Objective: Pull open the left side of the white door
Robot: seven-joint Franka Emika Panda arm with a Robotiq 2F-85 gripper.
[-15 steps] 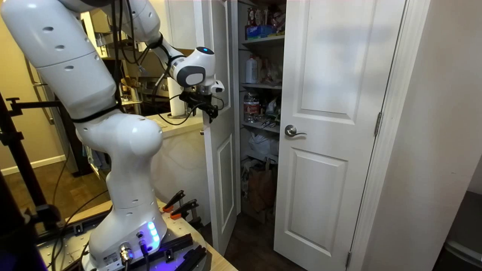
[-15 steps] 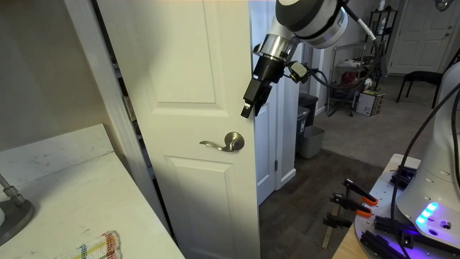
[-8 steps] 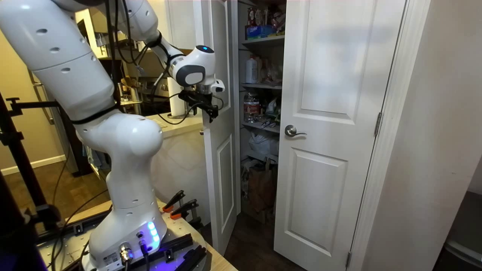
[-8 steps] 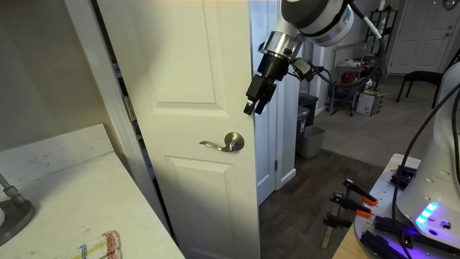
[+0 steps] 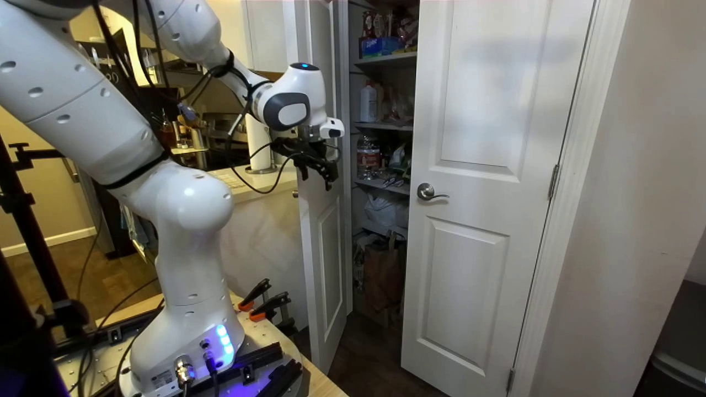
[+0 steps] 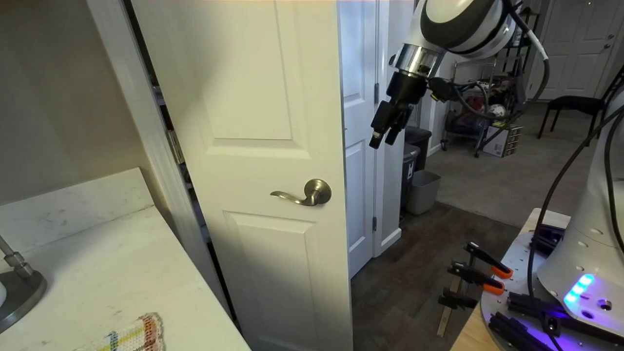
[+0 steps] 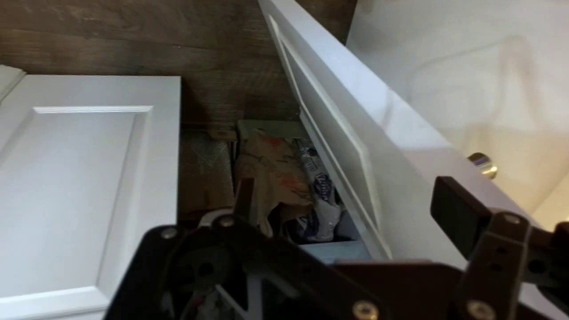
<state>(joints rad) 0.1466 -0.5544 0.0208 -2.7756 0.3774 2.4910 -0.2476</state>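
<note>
The white door stands open as two leaves. The left side is a white panelled leaf [image 5: 329, 264], swung far out; its outer face also shows in an exterior view [image 6: 263, 170], with a silver lever handle [image 6: 318, 191]. In the wrist view this leaf [image 7: 338, 84] runs diagonally, and part of its handle [image 7: 488, 168] peeks past its edge. The right leaf [image 5: 474, 187] stands partly open. My gripper [image 5: 316, 179] is open and empty, above handle height and apart from the left leaf's free edge in an exterior view [image 6: 383, 141]. Its fingers are spread wide in the wrist view [image 7: 349, 202].
Pantry shelves [image 5: 386, 125] with goods and a brown paper bag [image 5: 381, 270] lie between the leaves. A counter [image 6: 97, 263] stands beside the left leaf. Black clamps [image 6: 473, 273] stick out from the robot's table. Bins [image 6: 423, 192] stand farther back.
The arm has moved back, carrying the gripper away from the left leaf's free edge, rightward in both exterior views. Both door leaves stay where they were.
</note>
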